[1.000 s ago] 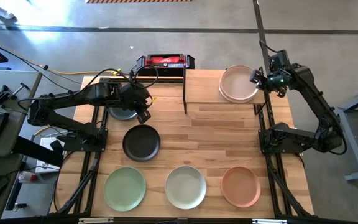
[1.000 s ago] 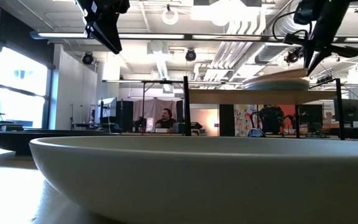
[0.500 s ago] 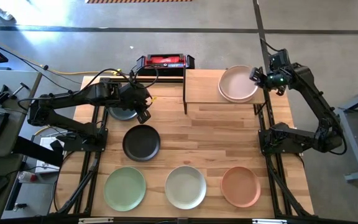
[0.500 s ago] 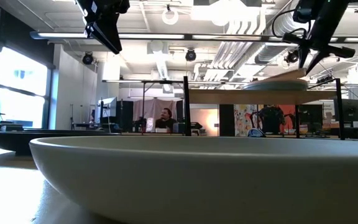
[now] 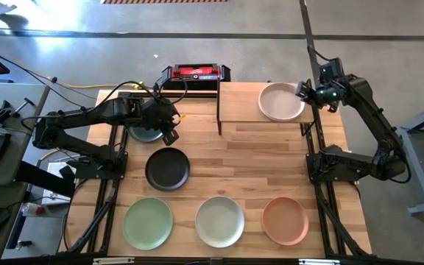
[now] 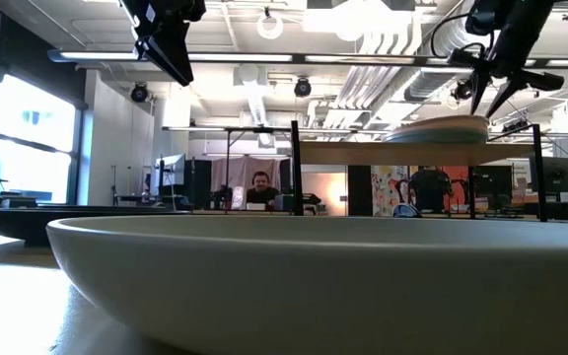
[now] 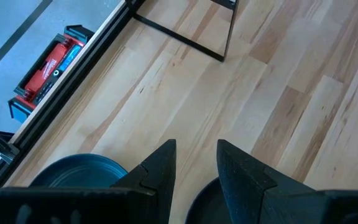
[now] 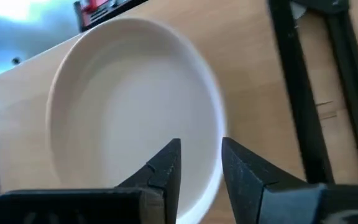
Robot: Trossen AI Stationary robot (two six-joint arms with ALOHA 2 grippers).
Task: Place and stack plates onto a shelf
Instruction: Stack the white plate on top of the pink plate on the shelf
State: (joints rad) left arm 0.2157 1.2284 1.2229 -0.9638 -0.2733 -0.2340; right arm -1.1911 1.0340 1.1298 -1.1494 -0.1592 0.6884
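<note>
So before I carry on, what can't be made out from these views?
- Grey-blue plate: the left gripper and its arm cover most of it in the high view.
- Pale pink plate on the shelf: whether one plate or a stack; the low view shows only its edge.
- Right gripper: the wrist view is too blurred to show whether it touches the rim.
- Table: a big plate blocks the low view.

No legible text, labels or numbers anywhere. Red-and-black box [image 5: 195, 72] bears pale markings on red face, too small to read; same in left wrist view [image 7: 47, 65].
</note>
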